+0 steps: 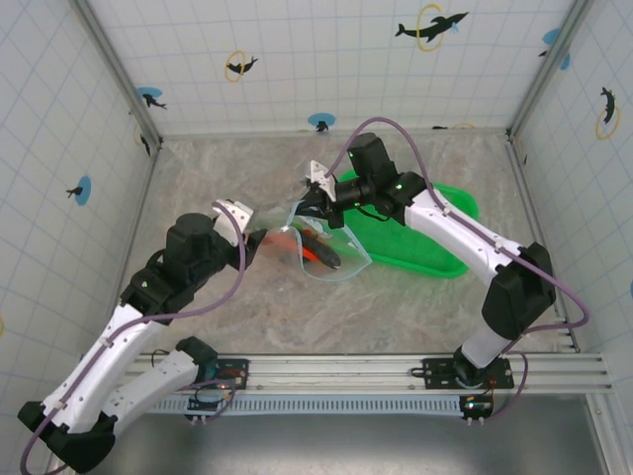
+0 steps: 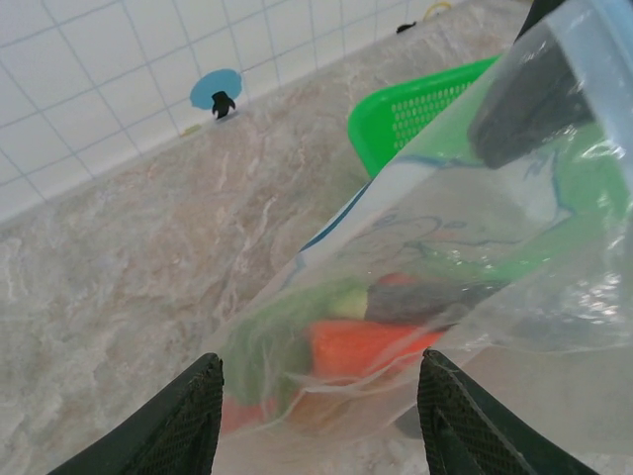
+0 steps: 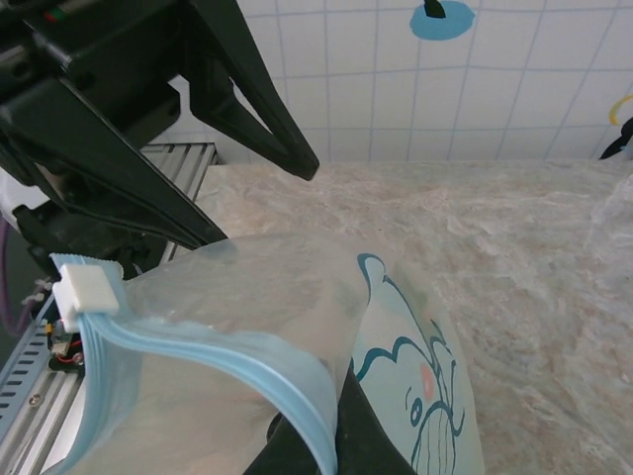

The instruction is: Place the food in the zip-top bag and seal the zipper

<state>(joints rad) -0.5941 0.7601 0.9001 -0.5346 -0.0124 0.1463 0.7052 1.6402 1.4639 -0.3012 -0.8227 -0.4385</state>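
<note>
Over the middle of the marble table, we see one zip-top bag between two grippers.
The right gripper is pinched together on the mouth edge by the zipper; the left gripper has its fingers apart by the bag, pressing or not we cannot tell; through the film we count four pieces: carrot, eggplant, red piece, green piece; one green mesh basket lies just behind, under the right arm.
</note>
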